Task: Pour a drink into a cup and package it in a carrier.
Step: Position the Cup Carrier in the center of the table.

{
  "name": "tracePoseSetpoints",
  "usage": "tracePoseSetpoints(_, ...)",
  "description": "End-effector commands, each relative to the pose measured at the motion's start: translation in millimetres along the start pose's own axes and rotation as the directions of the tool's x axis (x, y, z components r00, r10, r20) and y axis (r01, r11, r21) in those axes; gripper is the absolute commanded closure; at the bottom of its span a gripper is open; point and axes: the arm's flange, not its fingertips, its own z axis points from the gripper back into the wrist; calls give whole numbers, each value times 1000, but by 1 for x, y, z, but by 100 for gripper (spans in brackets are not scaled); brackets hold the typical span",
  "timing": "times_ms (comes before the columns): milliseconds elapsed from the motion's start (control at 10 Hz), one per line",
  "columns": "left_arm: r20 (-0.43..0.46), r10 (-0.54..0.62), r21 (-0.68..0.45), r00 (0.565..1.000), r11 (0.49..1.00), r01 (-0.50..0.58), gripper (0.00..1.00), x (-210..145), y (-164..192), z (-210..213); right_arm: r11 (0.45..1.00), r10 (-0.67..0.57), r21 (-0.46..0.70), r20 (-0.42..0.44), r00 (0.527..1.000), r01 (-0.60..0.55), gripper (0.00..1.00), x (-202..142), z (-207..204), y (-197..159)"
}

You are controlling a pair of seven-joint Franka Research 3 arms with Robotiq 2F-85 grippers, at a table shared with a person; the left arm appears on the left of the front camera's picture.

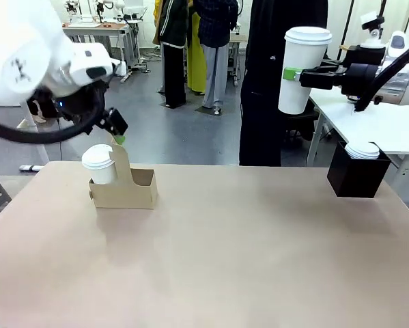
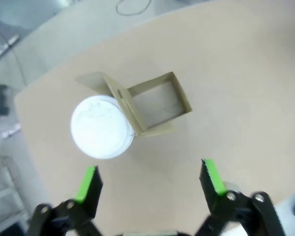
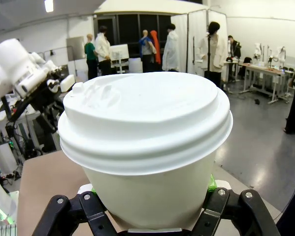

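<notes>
While right fingers (image 1: 291, 73) clasp white cup (image 1: 301, 89), black box (image 1: 358, 179) near, carrier (image 1: 132, 193) apart

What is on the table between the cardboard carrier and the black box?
Nothing: in the front view the table top between the carrier and the black box is bare. The right gripper holds a lidded white cup up in the air.

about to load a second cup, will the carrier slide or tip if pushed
Probably slides easily: the carrier is thin cardboard on a smooth table. May tilt if lifted: one cup sits in one side, the other is empty.
</notes>
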Motion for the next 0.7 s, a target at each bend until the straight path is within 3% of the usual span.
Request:
tracePoseSetpoints(0, -82, 100, 32, 992, 995, -98, 0, 36, 7, -5, 1000, -7, -3, 11, 1000, 7, 20, 6, -3, -1)
tracePoseSetpoints(300, -174, 207, 34, 963, 978, -204, 0, 68, 26, -30, 1000, -7, -3, 11, 1000, 7, 20, 6, -3, -1)
tracePoseSetpoints(600, -239, 286, 67, 928, 958, -278, 0, 75, 33, -72, 1000, -7, -3, 11, 1000, 7, 20, 6, -3, -1)
